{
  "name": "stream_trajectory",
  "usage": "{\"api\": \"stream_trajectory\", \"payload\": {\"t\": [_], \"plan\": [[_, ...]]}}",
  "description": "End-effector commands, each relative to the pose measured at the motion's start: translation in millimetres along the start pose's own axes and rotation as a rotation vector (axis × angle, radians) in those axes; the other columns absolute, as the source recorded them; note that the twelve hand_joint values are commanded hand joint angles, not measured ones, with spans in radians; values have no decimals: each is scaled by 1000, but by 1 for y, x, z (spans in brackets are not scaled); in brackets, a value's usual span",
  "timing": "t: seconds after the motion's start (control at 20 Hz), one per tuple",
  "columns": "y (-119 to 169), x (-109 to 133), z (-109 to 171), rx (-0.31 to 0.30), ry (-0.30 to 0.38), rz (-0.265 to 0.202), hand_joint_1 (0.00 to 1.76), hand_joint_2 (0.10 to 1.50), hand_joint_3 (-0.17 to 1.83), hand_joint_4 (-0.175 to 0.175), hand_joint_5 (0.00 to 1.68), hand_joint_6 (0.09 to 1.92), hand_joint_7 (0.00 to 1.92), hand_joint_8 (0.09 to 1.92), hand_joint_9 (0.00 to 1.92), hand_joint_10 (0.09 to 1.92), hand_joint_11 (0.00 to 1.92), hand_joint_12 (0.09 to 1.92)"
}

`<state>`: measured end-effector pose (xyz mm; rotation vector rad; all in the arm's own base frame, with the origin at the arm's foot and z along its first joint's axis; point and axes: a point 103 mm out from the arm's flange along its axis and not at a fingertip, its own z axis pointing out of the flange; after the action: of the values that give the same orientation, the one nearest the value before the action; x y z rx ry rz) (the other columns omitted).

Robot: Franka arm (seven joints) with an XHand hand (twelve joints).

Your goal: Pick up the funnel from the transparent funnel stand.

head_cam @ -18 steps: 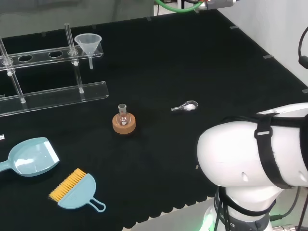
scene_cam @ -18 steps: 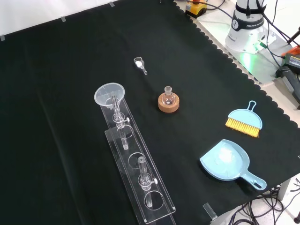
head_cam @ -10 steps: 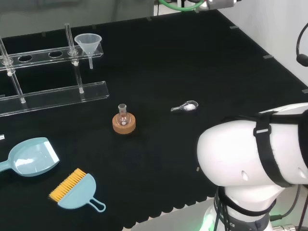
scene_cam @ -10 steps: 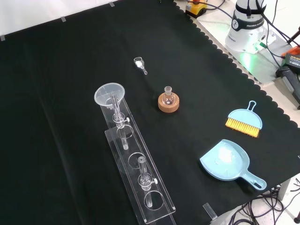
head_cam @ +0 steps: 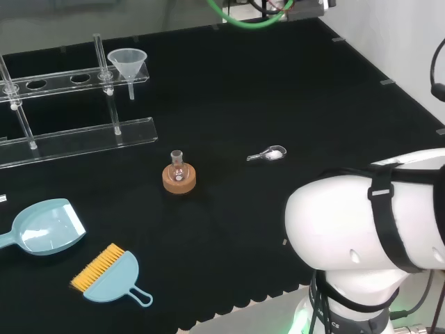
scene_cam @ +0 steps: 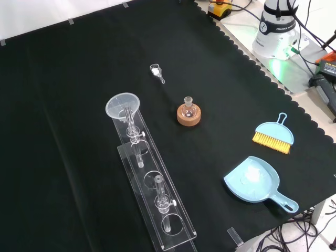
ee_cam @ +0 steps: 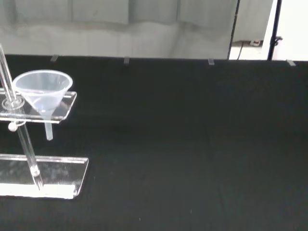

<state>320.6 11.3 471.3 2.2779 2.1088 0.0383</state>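
A clear funnel [head_cam: 128, 64] sits in the end hole of the transparent stand [head_cam: 76, 132] on the bench; it looks light, slippery, best gripped around its cone. The hand's state cannot be told.

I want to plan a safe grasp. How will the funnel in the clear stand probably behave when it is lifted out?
The funnel looks thin-walled and clear, so it is probably light and may flex if squeezed. Its smooth cone could slip upward between fingers. Its stem hangs through a hole in the transparent funnel stand, so a straight vertical lift seems safest; tilting might catch the stand.
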Motion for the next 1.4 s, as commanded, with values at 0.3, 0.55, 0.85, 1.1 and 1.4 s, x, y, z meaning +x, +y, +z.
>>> {"api": "stream_trajectory", "payload": {"t": [0.3,0.55,0.85,1.1,1.4], "plan": [[20,21,48,-186,118,-52,0,931,194,-52,128,87,0,462,198,87,0,1204],[38,33,77,-216,170,-72,19,937,191,-61,174,87,0,573,15,616,0,1265],[76,40,107,-229,240,-86,44,934,190,-68,202,87,0,629,0,701,0,1293],[114,55,126,-203,215,-117,60,934,191,-72,214,87,0,654,0,721,0,1303],[157,84,136,-183,242,-113,73,932,192,-74,219,87,0,653,0,715,0,1301]]}}
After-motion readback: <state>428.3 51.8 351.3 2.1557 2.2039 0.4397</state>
